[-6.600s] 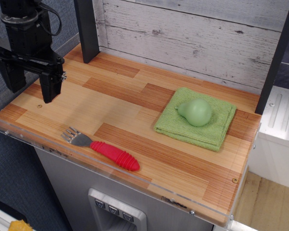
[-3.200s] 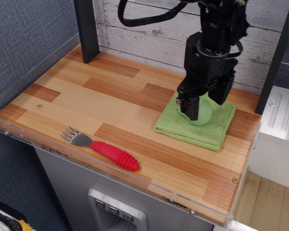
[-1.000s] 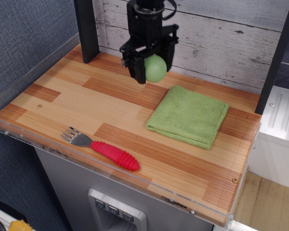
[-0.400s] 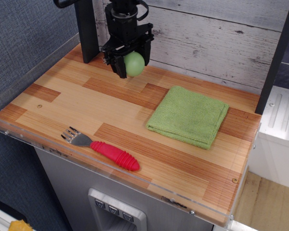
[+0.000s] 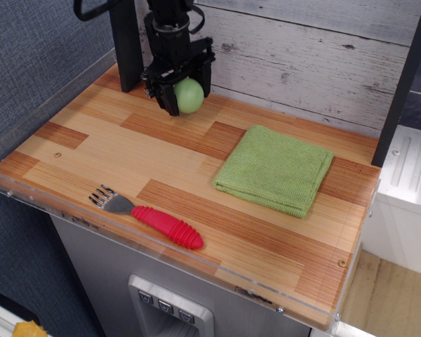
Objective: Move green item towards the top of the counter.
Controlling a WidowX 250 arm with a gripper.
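Note:
The green item (image 5: 189, 97) is a small pale-green rounded toy held between the black fingers of my gripper (image 5: 182, 98). The gripper is shut on it at the back left of the wooden counter (image 5: 161, 161), close to the white plank wall and just right of a dark post. The toy sits at or just above the counter surface; I cannot tell whether it touches. Its neck is hidden by the fingers.
A folded green cloth (image 5: 275, 168) lies flat at the right middle. A fork with a red ribbed handle (image 5: 151, 217) lies near the front left edge. A dark post (image 5: 126, 42) stands at the back left, another (image 5: 400, 84) at the back right. A clear acrylic rim (image 5: 161, 263) edges the front.
The gripper took the green toy off the cloth, carried it left along the back wall and slightly lower, to the back left corner. The cloth shifted a little left.

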